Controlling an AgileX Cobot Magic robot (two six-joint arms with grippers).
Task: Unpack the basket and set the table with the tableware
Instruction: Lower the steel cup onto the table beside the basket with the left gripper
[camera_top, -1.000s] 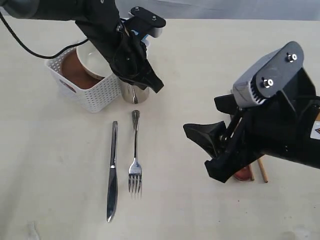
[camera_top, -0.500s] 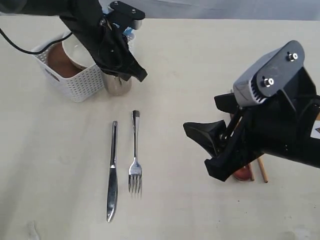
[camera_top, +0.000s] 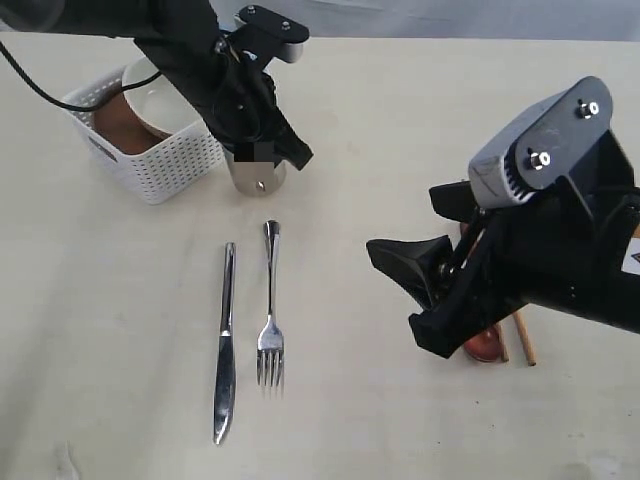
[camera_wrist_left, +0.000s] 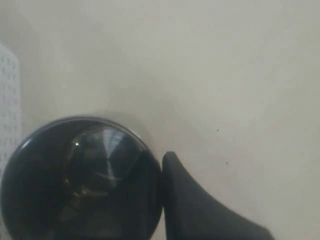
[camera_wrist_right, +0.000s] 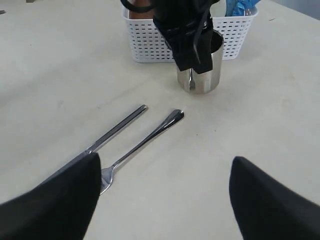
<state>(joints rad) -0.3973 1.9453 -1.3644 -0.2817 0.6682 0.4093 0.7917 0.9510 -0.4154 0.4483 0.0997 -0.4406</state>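
Left tool (camera_top: 262, 157) clamps the upright cup (camera_top: 255, 178) just beside the basket (camera_top: 160, 165); right tool (camera_top: 402, 297) hangs released, well apart.

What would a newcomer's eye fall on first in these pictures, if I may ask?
Most likely the left gripper, shut on the rim of the steel cup right beside the white basket, in the upper left of the exterior view. Next, the bulky right gripper hangs wide open and empty at the right. A knife and fork lie side by side on the table between the arms.
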